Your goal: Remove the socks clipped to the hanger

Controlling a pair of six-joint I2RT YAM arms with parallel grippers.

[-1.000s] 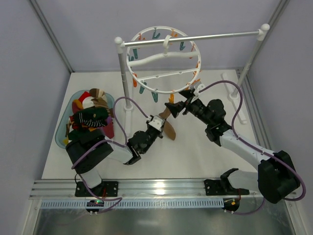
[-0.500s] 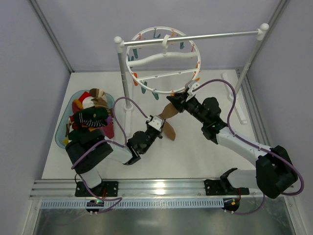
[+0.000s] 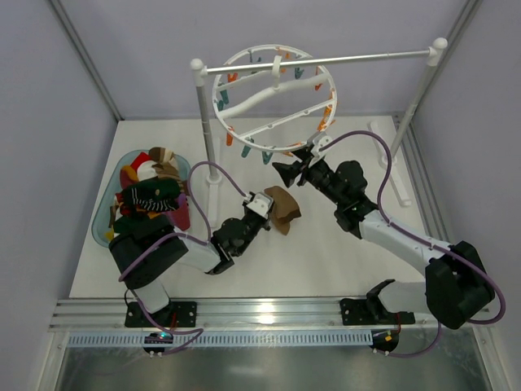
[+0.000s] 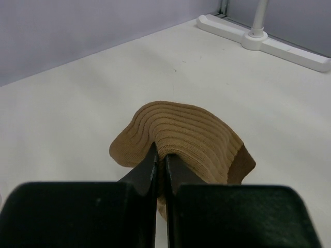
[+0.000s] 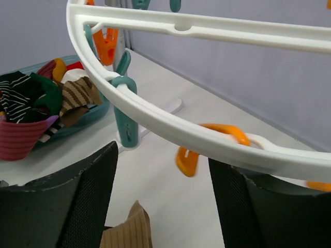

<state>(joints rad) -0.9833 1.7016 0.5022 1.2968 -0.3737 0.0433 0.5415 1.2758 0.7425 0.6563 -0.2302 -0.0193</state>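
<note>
We grip a brown ribbed sock (image 4: pixel 182 135) down by the white table (image 3: pixel 326 261).
Our left gripper (image 4: pixel 160 155) is pinched tight on a fold of this sock, near the middle of the table. Our right gripper (image 3: pixel 286 173) is spread wide with nothing in it, just under the near rim of the round white plastic hanger (image 5: pixel 170 126), close to an orange clip (image 5: pixel 189 155) and a teal clip (image 5: pixel 125 113). The hanger hangs from a metal bar (image 3: pixel 366 59) at the far side. More mixed-colour socks (image 3: pixel 146 198) lie piled in a teal tray (image 3: pixel 101 218) on the left.

Bright even light, soft shadows, sharp
</note>
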